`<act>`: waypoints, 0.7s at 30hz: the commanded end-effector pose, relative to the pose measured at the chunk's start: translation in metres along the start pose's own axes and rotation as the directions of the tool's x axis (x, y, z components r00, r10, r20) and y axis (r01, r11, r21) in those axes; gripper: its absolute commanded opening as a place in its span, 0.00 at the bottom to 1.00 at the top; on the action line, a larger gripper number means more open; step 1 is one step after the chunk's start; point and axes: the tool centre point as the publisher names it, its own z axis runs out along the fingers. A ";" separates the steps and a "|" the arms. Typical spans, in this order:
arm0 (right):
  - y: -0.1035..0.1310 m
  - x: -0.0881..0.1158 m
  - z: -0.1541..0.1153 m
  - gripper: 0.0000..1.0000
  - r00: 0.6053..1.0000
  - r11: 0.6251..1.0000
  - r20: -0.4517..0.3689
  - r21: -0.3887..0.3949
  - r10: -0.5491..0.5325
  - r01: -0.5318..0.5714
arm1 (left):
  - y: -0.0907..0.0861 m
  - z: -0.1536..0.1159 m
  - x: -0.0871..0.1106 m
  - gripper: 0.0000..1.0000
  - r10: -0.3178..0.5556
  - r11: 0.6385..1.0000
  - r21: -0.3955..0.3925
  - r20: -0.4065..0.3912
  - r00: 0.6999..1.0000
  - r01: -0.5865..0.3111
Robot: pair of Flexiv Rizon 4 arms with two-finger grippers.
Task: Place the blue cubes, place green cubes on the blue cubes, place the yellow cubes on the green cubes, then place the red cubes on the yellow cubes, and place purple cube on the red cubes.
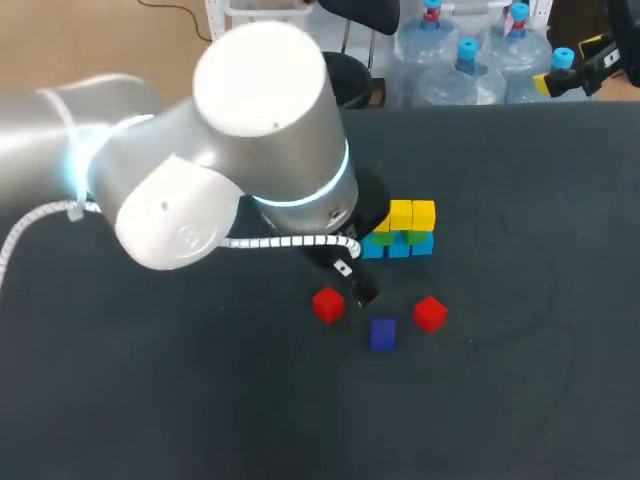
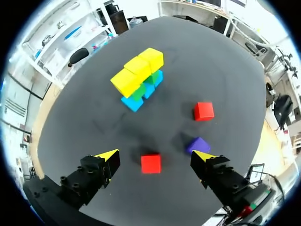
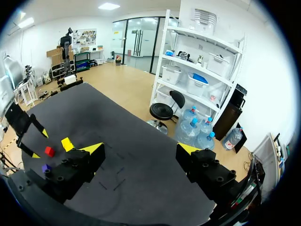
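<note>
A stack stands mid-table: blue cubes (image 1: 398, 247) at the bottom, green cubes (image 1: 400, 238) on them, yellow cubes (image 1: 411, 214) on top; the left wrist view shows yellow (image 2: 137, 70) over green (image 2: 142, 89) over blue (image 2: 132, 102). Two red cubes (image 1: 327, 305) (image 1: 430, 313) and a purple cube (image 1: 382, 334) lie loose in front. My left gripper (image 2: 156, 157) hangs open above the nearer red cube (image 2: 150, 164), with the purple cube (image 2: 198, 145) beside one finger and the other red cube (image 2: 203, 111) ahead. My right gripper (image 3: 141, 149) is open and empty, far off at the table's far right corner (image 1: 568, 65).
The dark table (image 1: 520, 400) stretches wide to the right of the cubes and in front of them. My left arm's big silver joint (image 1: 260, 110) covers the table's left and middle in the head view.
</note>
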 end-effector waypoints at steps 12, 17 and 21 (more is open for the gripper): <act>0.004 0.000 -0.001 1.00 1.000 0.999 -0.002 0.043 0.001 -0.001 | 0.016 0.030 0.010 1.00 0.019 0.992 0.128 -0.081 0.997 -0.008; 0.004 0.000 -0.001 1.00 1.000 0.999 -0.002 0.043 0.001 -0.001 | 0.010 0.041 0.022 0.97 -0.012 0.985 0.172 -0.103 0.995 0.029; 0.004 0.000 -0.001 1.00 1.000 0.999 -0.002 0.043 0.001 -0.001 | 0.009 0.041 0.026 0.85 -0.015 0.983 0.178 -0.122 0.992 0.037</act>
